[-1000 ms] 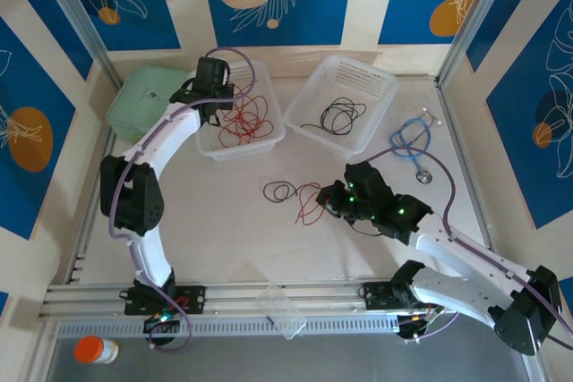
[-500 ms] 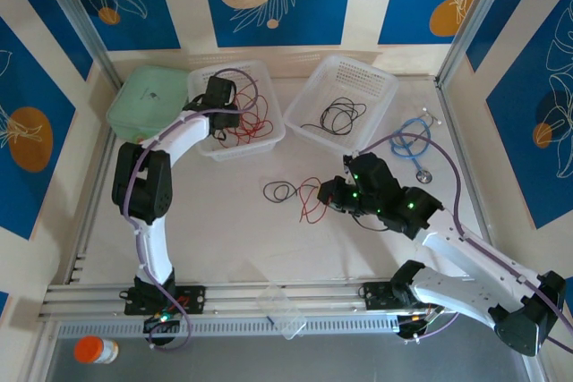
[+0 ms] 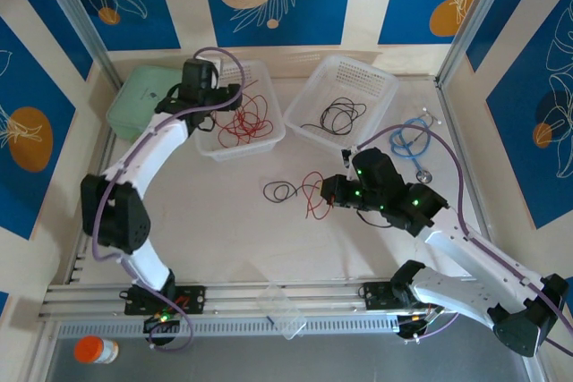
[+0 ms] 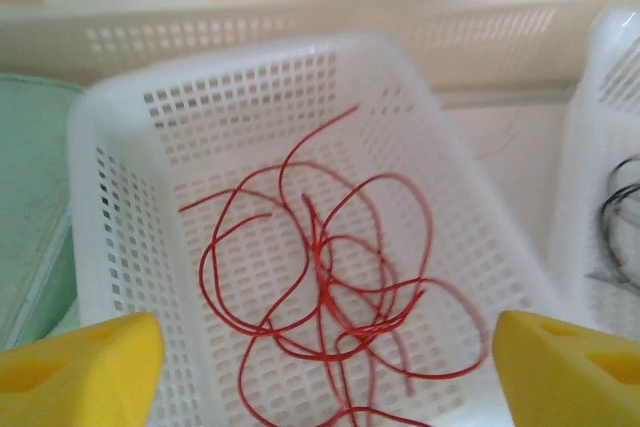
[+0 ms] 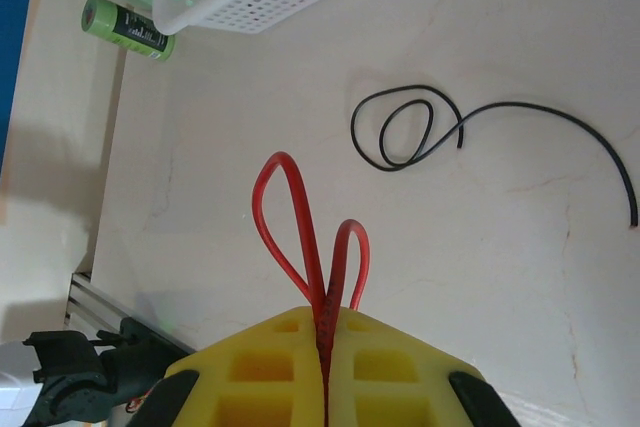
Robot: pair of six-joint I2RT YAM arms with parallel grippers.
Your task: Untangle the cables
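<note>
A loose bundle of red cables [image 3: 243, 118] [image 4: 330, 277] lies in the left white basket [image 3: 269, 136] [image 4: 100, 117]. My left gripper [image 3: 222, 96] [image 4: 325, 377] hovers above it, open, with nothing between its yellow fingertips [image 4: 80, 367]. A black cable [image 3: 342, 115] lies in the right white basket [image 3: 376, 87]. Above the table, my right gripper [image 3: 329, 192] [image 5: 325, 322] is shut on a red cable [image 3: 312, 201] [image 5: 290, 217] whose two loops stick out past the pads. A black cable [image 3: 282, 191] [image 5: 410, 132] lies coiled just beyond it, apart from the red one.
A green lidded box [image 3: 143, 100] stands left of the baskets. A light-blue looped cable [image 3: 412, 140] lies at the right. A green cylinder [image 5: 125, 27] lies by the left basket. A clear plastic piece [image 3: 285, 310] and an orange-capped bottle [image 3: 94, 349] sit at the near edge.
My left gripper has opened above the left basket and its arm has shifted left. The right gripper, still shut on the red cable, has edged a little away from the near edge.
</note>
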